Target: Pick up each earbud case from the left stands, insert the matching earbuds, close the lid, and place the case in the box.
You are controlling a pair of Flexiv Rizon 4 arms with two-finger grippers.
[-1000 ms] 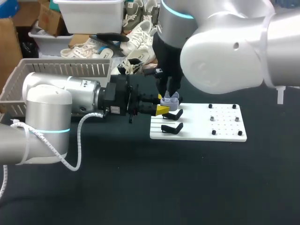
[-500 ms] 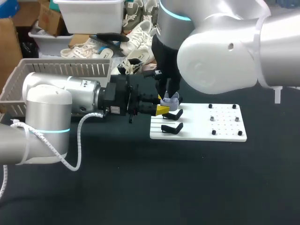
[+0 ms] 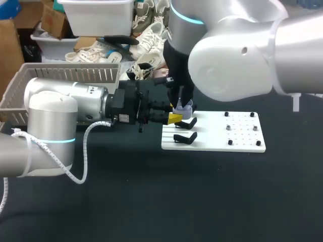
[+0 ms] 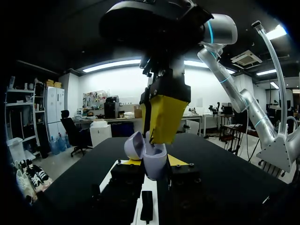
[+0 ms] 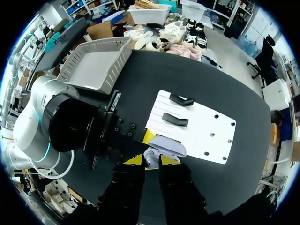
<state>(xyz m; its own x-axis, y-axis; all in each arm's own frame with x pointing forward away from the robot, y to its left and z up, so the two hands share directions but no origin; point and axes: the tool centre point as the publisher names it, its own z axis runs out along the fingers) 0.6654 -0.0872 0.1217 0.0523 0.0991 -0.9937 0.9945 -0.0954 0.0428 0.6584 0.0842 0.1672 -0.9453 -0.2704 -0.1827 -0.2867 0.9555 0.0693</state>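
A lavender earbud case (image 3: 182, 108) with its lid up hangs over the left end of the white board (image 3: 242, 137). My left gripper (image 3: 176, 117) reaches in from the left and is shut on the case's body (image 4: 155, 162); the lid (image 4: 134, 145) leans to one side. My right gripper (image 3: 181, 103) comes straight down, its yellow tips (image 4: 164, 117) at the case's mouth. In the right wrist view a small pale earbud (image 5: 150, 158) sits between the narrow-set tips of the right gripper (image 5: 150, 161), just before the lid (image 5: 166, 146).
Two black stands (image 3: 185, 123) (image 3: 184, 137) sit bare on the board's left part, with small pegs (image 3: 228, 127) on its right part. A grey slatted basket (image 3: 65, 75) stands at the back left, behind my left arm.
The right arm's upper links have shifted slightly to the left. Both grippers and the case stay where they were.
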